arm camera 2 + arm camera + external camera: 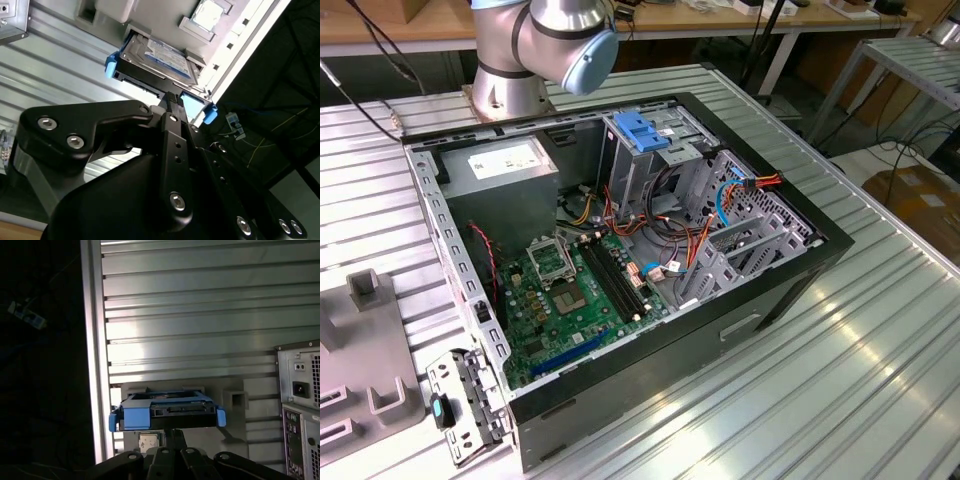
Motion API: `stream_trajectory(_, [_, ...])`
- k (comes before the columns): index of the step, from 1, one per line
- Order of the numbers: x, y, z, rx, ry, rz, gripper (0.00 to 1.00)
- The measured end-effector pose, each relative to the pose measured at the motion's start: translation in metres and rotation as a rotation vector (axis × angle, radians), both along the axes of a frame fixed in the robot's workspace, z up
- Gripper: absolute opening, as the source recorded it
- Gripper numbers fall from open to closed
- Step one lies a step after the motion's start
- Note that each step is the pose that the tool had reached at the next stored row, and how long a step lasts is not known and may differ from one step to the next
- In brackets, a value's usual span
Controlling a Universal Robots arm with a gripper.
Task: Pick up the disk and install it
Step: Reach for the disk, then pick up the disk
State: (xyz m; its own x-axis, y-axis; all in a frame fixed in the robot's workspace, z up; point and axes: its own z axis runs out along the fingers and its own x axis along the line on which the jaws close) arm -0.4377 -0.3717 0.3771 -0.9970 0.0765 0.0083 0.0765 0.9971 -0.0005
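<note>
Exterior view: the computer case [790,290] lies open on the table [860,380]. Second wrist view: the disk [157,57] stands upright in a grey holder [160,20]. The gripper [171,97], fingers pressed together and empty, is just beside it. First wrist view: the blue rails [137,417] are probably the best hold, since the disk looks rigid, dense and shock-sensitive.

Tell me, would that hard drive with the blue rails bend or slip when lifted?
The hard drive looks like a metal-cased slab, so probably stiff and heavy for its size. Its blue side rails likely offer better grip than the smooth metal. Being flat, it shouldn't roll.
</note>
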Motion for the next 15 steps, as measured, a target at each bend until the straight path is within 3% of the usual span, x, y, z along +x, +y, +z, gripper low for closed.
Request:
stream_trajectory(8, [-0.0262,0.0,0.0,0.0002,0.0001,0.0,0.11])
stream_trajectory(15, [-0.028,0.0,0.0,0.0002,0.0001,0.0,0.11])
